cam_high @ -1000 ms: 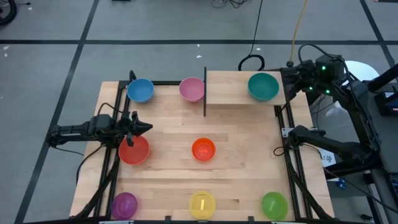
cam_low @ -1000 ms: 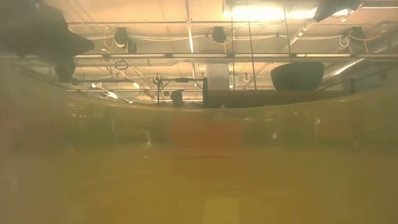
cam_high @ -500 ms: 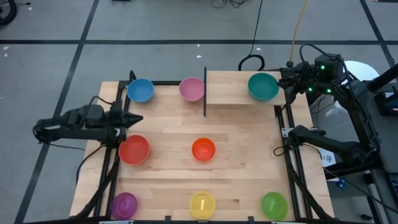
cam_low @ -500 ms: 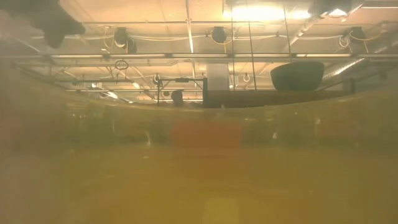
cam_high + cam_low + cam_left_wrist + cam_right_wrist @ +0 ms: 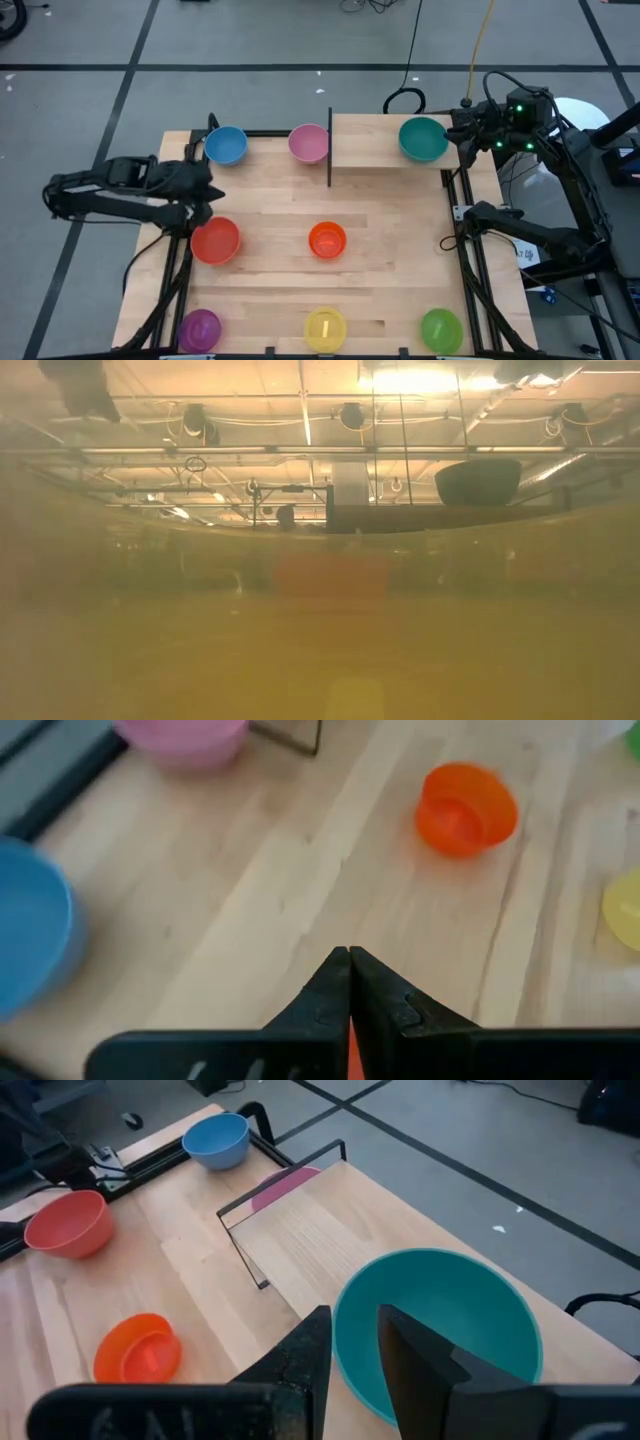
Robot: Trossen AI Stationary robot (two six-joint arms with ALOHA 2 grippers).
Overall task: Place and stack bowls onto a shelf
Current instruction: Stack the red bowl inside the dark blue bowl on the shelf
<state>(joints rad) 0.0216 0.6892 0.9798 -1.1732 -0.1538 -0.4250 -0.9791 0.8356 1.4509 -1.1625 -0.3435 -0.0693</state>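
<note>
Teal bowl (image 5: pixel 423 139) sits on the shelf (image 5: pixel 385 140), the right gripper (image 5: pixel 348 1348) part open near its rim; left gripper (image 5: pixel 348 960), jaws closed and empty, hangs beside the red bowl (image 5: pixel 215 241).

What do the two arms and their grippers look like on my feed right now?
Both arms are dark, jointed and slim, with black cables trailing from them. The left gripper ends in two black, wedge-shaped fingers tapering to a point. The right gripper has the same black angular fingers; green indicator lights glow near the right arm's wrist in the high view.
</note>
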